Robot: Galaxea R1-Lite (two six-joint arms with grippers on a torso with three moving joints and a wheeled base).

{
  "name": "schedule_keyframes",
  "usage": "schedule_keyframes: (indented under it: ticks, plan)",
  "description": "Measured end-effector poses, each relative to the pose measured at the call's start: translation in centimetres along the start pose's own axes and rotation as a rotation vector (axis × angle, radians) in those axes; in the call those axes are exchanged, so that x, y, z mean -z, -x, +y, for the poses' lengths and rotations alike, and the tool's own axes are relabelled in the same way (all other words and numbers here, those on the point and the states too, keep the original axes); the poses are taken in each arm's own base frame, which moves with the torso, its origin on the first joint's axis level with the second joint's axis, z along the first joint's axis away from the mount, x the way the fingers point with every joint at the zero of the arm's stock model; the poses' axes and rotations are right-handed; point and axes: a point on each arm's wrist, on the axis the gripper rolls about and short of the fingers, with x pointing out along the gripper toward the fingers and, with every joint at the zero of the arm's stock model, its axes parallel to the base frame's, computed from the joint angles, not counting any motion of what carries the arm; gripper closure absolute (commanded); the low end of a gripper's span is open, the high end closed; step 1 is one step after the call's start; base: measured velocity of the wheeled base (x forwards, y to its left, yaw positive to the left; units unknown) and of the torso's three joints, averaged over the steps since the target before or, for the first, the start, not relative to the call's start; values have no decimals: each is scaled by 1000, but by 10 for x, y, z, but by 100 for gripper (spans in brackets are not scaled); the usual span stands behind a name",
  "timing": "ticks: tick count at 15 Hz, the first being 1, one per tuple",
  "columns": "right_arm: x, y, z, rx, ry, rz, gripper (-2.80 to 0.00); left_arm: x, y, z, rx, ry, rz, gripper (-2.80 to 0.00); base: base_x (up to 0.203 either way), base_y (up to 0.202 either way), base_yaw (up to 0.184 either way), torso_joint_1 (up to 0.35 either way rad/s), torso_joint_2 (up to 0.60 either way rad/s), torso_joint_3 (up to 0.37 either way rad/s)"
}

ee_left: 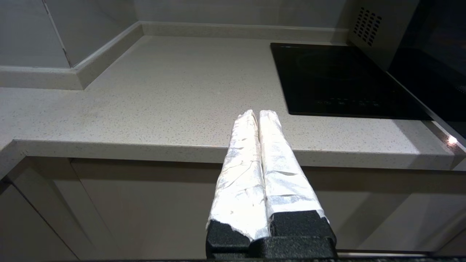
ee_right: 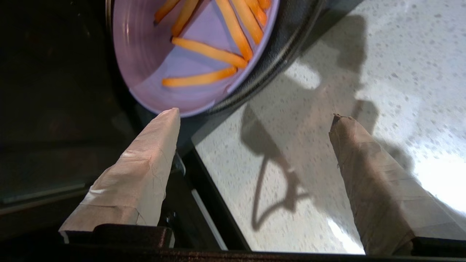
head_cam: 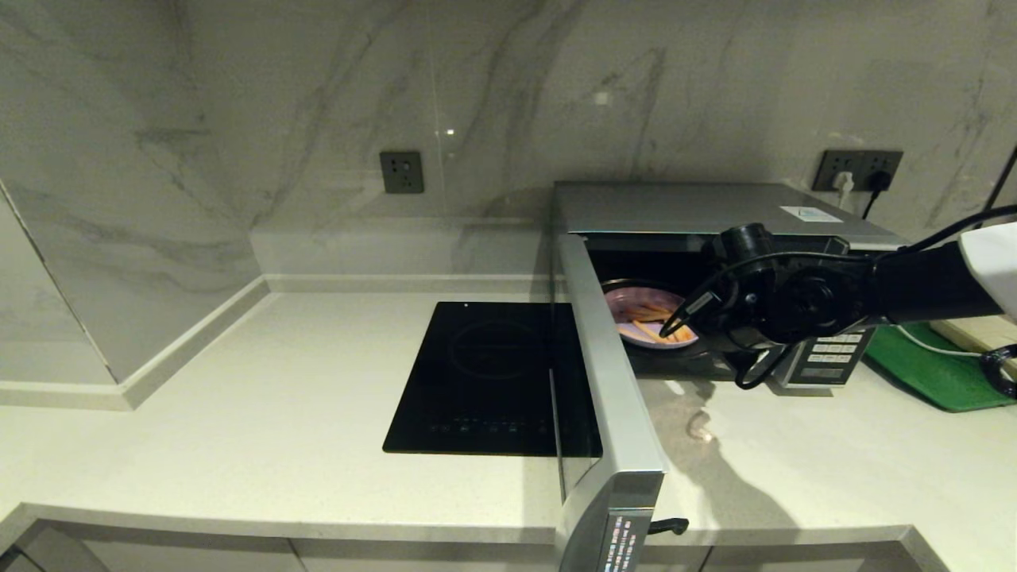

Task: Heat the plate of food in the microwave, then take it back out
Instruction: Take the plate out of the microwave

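Right hand (head_cam: 674,324), head view: black, at the end of the black right arm that enters from the right, positioned at the front opening of the large silver boxy microwave (head_cam: 715,208). Its dark fingertips sit just over the near rim of the round pale lilac plate of orange-yellow sticks (head_cam: 647,316); contact cannot be confirmed. That plate lies inside the dark cavity. The silver-edged microwave door (head_cam: 608,381) stands swung open toward the camera, partly overlapping the flat black glass cooktop (head_cam: 485,381) set into the pale speckled stone counter (head_cam: 238,429). A button keypad (head_cam: 830,353) shows below the arm. A green rectangular tray (head_cam: 926,369) lies on the counter to the right of the microwave. Two dark wall sockets are mounted on the marble-patterned backsplash.

Left wrist view: left hand (ee_left: 255,113), two fingers wrapped in silvery white tape, pressed together with nothing between them. It hangs at the counter's front edge, above the pale cabinet fronts, well apart from the cooktop (ee_left: 338,80).

Right wrist view: right hand (ee_right: 255,117), two tape-wrapped fingers spread wide, gripping nothing. One fingertip (ee_right: 169,120) lies at the rim of the plate of food (ee_right: 196,94); the other is over the counter (ee_right: 382,54), clear of the plate. The plate sits on the dark floor of the cavity, by the front sill.
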Motion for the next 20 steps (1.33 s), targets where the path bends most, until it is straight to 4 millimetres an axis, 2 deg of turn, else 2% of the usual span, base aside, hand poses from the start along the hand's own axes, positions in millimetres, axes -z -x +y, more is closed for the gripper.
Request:
schedule_keyframes:
  ticks: [8,20]
  plan:
    - [-24,-27,-3,68,-186,69,-280,0,0,0,0,0,0,0,0,0,0,0,0,0]
    - [-18,-56,-3,125,-180,85,-280,0,0,0,0,0,0,0,0,0,0,0,0,0]
